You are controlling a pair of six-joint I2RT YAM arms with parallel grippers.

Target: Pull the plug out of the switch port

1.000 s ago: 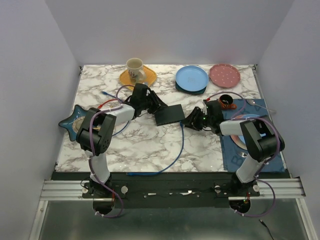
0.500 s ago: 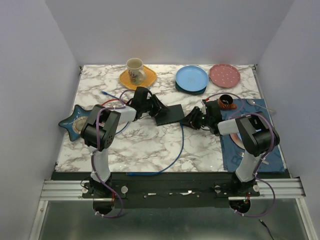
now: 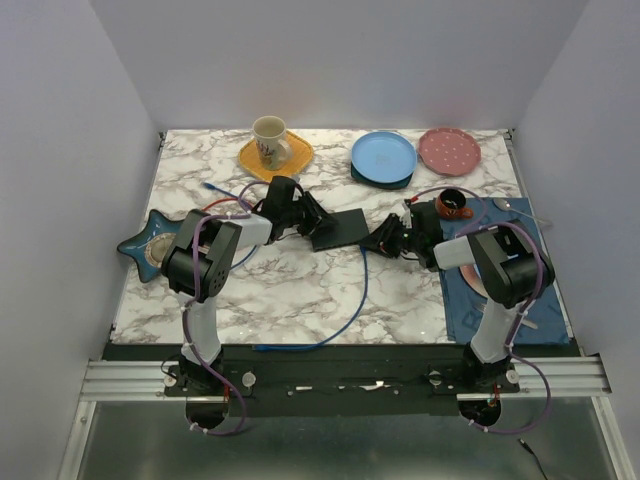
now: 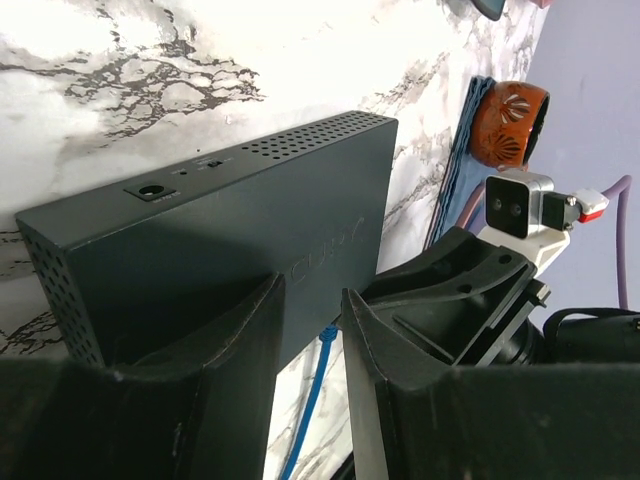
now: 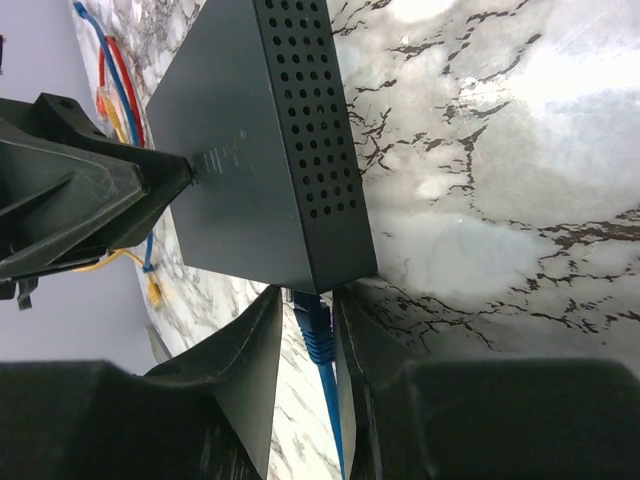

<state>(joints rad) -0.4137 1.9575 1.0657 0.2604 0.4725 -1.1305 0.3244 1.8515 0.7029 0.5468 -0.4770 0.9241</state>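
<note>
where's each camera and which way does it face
Top external: above and behind the robot, looking down on the table; left arm and right arm show.
Left wrist: behind the left tool, facing the black box.
Right wrist: behind the right tool, facing the blue plug.
Shared: both wrist views show the box and the other tool.

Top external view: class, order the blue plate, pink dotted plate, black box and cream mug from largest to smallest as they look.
1. blue plate and pink dotted plate: nearly alike, blue marginally wider.
2. black box: partly covered, so unsure against the plates.
3. cream mug: clearly smallest.
</note>
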